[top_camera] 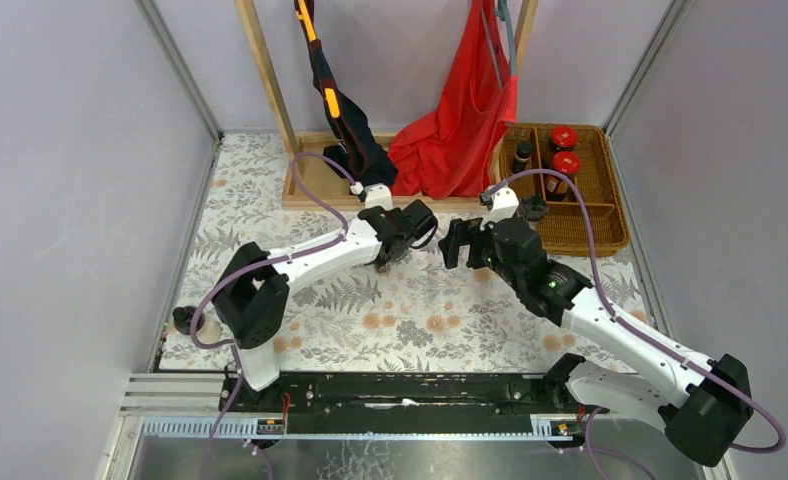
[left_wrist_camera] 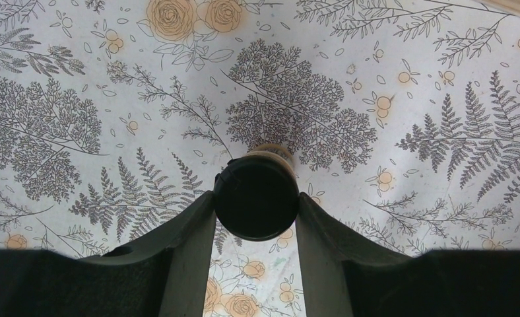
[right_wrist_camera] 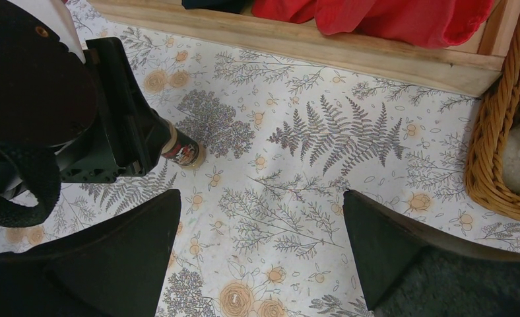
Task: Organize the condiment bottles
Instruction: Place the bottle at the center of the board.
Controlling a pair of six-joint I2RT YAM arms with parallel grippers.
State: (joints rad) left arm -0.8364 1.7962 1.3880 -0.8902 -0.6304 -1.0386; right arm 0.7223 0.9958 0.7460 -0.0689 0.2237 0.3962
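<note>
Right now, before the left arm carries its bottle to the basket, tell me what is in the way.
The open right gripper hangs between the bottle held in the left gripper and the wicker basket. Nothing else visible lies on that path.

The table (top_camera: 420, 310) is covered in white, printed with grey ferns and orange blossoms. The basket (top_camera: 610, 200) is tan wicker, and red lids are borne by the far dark jar (top_camera: 563, 138) and the near dark jar (top_camera: 566, 163). A black cap, a cream neck and a red-and-dark label are shown by the bottle (right_wrist_camera: 183, 152) in the left claw (left_wrist_camera: 256, 205) — black, as is the right claw (right_wrist_camera: 260, 205). The cloth (top_camera: 460, 130) is red; the garment (top_camera: 360, 150) is navy, striped orange.
</note>
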